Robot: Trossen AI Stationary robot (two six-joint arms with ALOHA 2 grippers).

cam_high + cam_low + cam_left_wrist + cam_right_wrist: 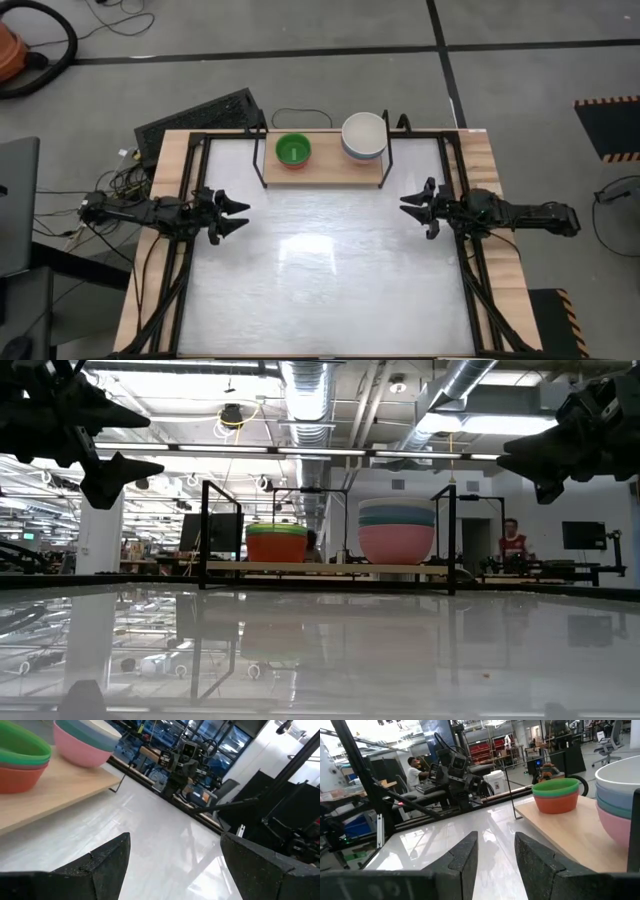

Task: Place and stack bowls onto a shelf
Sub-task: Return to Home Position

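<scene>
Left claw (242,216) and right claw (405,205) hover open and empty, seemingly because the bowls (364,135) sit stacked on the shelf (330,173) beyond them.

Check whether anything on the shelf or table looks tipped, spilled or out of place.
Nothing stands out. On the light-wood plank shelf, the small green-over-red-orange plastic bowl stack and the larger white-topped, pink-bottomed bowl stack sit upright and level. The left gripper and right gripper hover open, well clear of the shelf.

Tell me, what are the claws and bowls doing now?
Left claw open, empty, far left. Right claw open, empty, far right. Green-topped stack and white-topped stack on shelf. Nothing blocking.
</scene>
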